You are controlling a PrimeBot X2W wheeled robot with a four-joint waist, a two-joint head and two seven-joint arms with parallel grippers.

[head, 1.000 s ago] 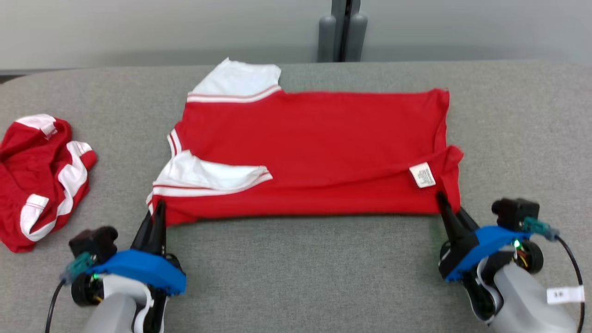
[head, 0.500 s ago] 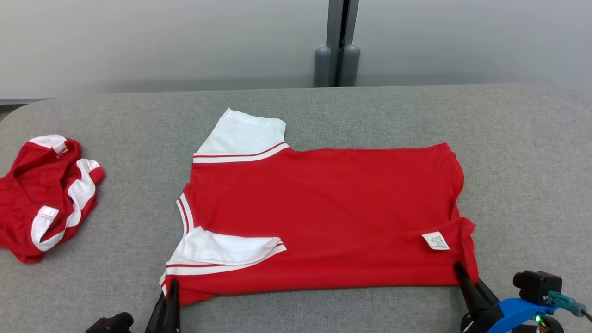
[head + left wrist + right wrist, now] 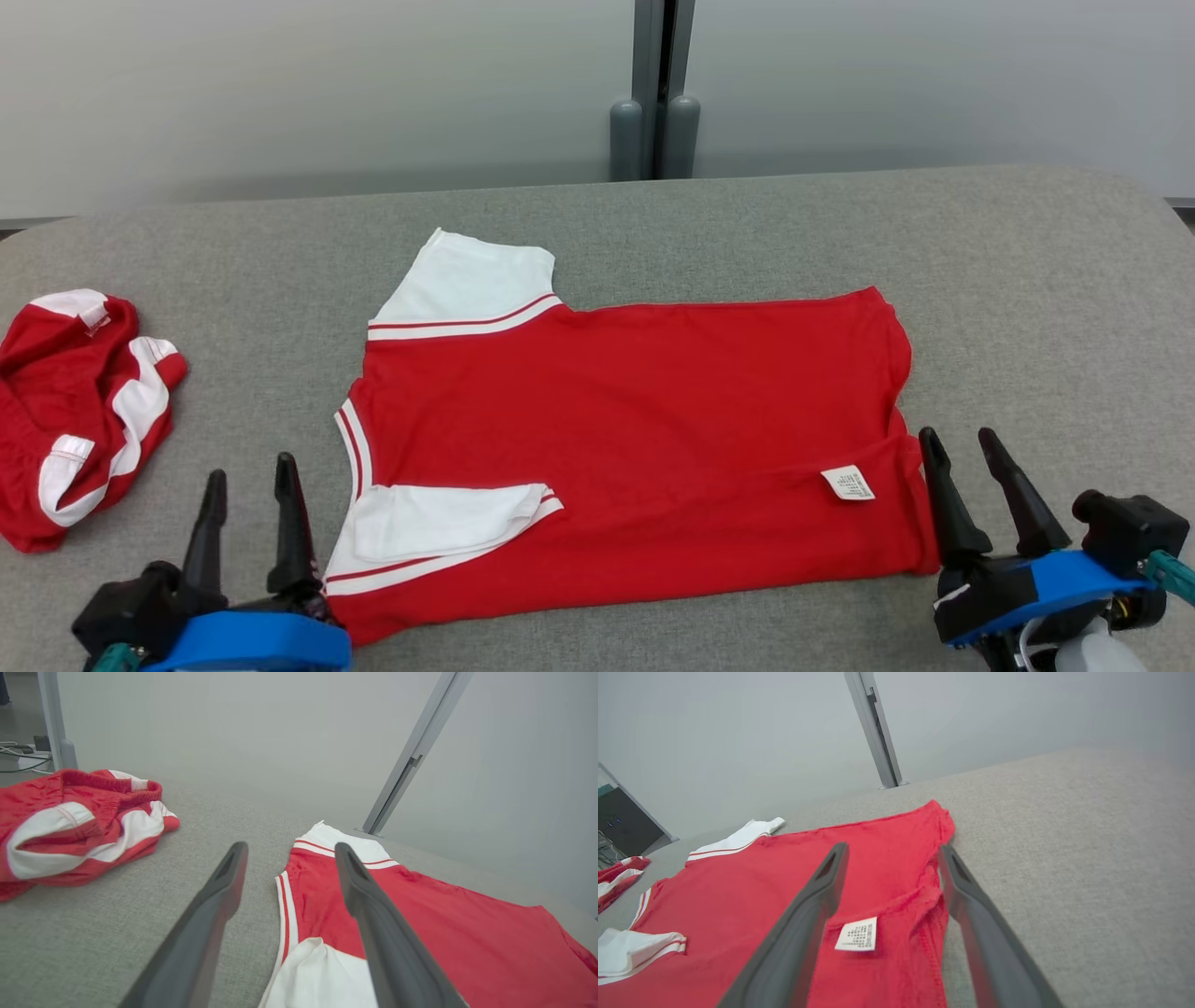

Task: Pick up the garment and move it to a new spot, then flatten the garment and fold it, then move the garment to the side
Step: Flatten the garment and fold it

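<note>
The garment (image 3: pixel 644 429) is a red shirt with white sleeves, spread flat across the middle of the grey table (image 3: pixel 1027 308), its near part folded over with a white care label (image 3: pixel 848 483) showing. My left gripper (image 3: pixel 248 474) stands open just left of the shirt's near left corner, nothing between its fingers; in the left wrist view the left gripper (image 3: pixel 289 849) hangs above the collar edge of the garment (image 3: pixel 458 933). My right gripper (image 3: pixel 958 443) stands open at the near right corner. In the right wrist view the right gripper (image 3: pixel 892 851) straddles the hem of the garment (image 3: pixel 752 891) near the label (image 3: pixel 857 934).
A second red and white garment (image 3: pixel 79 401) lies crumpled at the table's left edge, also visible as a crumpled garment (image 3: pixel 70 821) in the left wrist view. A grey post (image 3: pixel 653 93) stands behind the table against a pale wall.
Both grippers have let go of the shirt's near corners and opened wide. The shirt's near edge now lies on the table. The head camera has shifted between frames.
</note>
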